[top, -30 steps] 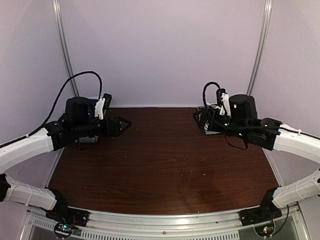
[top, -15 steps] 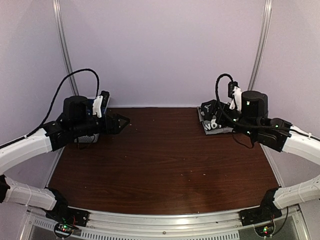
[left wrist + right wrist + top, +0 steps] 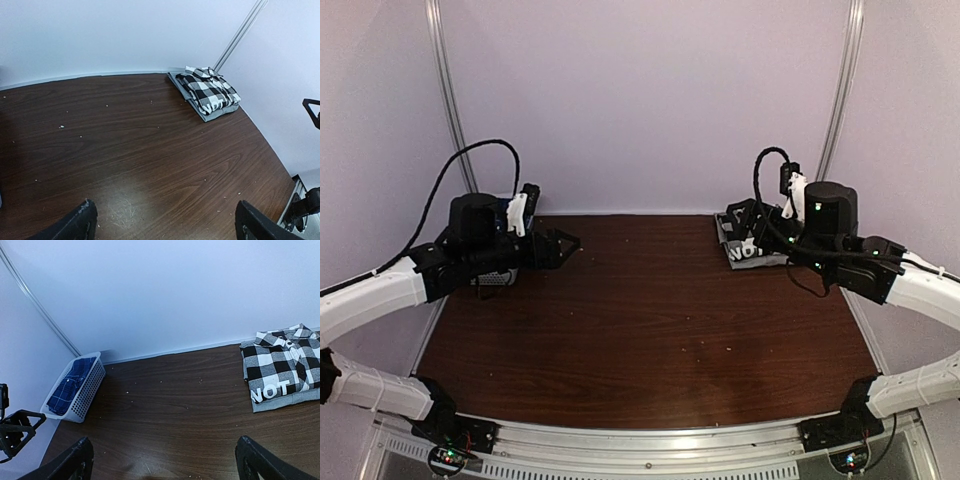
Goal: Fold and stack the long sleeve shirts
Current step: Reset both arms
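Starting at the left tool (image 3: 165, 207): its fingers are standing wide apart, released, gripping nothing, and it is hanging over the far left part of the desk (image 3: 150, 145). Across the way, the right tool (image 3: 165, 442) is doing the same: fingers spread, nothing between them, hovering near the far right corner and not touching any cloth.

Moving outward, the work is showing. The flannel shirt (image 3: 280, 367) is lying folded into a neat block in the far right corner of the desk, up against the back wall, with its white lettering facing the near edge. Under it the grey shirt (image 3: 285, 401) is peeking out as a folded slab, its edge showing along the near side of the stack. So both shirts are sitting folded, one on top of the other, with the checks on the grey.

By my reading, the fold-and-stack is looking as good as done, with both tools standing clear of the pile.

One thing is keeping me cautious: in the far left corner a white basket (image 3: 92, 385) is holding a blue checked cloth (image 3: 70, 385), bunched rather than folded. Whether that is another shirt waiting its turn, I cannot tell from here.
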Controlling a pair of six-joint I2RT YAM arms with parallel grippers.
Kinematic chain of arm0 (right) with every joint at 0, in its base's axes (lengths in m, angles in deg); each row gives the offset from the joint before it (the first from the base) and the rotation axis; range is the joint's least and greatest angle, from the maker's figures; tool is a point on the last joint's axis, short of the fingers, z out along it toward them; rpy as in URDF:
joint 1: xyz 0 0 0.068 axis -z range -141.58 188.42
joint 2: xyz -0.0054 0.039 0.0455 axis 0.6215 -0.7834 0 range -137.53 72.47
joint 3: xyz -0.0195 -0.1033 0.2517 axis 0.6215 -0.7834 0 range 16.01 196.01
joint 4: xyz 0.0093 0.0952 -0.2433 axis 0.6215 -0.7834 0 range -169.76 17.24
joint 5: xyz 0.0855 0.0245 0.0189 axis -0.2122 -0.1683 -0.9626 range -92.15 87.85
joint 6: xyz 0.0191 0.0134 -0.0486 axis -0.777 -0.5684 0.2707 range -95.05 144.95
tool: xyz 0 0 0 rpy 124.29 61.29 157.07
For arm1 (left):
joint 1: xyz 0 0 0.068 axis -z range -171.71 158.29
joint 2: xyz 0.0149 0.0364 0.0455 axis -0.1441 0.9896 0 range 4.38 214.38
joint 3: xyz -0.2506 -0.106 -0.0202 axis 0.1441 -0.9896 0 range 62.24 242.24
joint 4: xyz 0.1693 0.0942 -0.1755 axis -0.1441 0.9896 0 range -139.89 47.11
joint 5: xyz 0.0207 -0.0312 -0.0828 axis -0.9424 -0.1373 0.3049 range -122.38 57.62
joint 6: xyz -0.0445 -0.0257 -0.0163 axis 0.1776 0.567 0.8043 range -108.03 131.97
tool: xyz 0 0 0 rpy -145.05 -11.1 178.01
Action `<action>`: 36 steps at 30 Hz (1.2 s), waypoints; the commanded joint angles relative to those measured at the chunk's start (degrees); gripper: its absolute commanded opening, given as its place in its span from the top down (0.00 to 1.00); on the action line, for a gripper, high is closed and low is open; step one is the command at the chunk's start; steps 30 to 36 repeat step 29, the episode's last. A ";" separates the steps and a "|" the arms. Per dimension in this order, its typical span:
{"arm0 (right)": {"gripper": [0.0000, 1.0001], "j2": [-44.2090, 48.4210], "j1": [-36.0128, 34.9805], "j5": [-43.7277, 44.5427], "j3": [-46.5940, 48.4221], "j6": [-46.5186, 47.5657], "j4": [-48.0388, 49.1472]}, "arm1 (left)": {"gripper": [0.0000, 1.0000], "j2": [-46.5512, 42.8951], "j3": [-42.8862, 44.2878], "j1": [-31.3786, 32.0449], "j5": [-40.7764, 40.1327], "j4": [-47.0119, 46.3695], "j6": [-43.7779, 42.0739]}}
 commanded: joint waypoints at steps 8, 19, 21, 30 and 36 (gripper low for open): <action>0.00 0.73 -0.15 1.02 0.18 1.14 -0.59 | 0.02 0.51 -0.54 0.26 -1.18 -4.22 0.54; 0.00 0.56 -0.14 1.22 0.38 1.18 -1.26 | 0.02 0.36 -0.74 0.26 -1.26 -4.21 0.45; 0.00 0.55 -0.10 1.44 0.26 1.10 -1.43 | 0.02 0.33 -0.78 0.26 -1.13 -4.21 0.45; 0.00 0.31 -0.13 1.62 0.32 1.03 -1.62 | 0.02 0.27 -1.08 0.26 -1.10 -4.18 0.45; 0.00 0.31 -0.13 1.62 0.32 1.03 -1.62 | 0.02 0.27 -1.08 0.26 -1.10 -4.18 0.45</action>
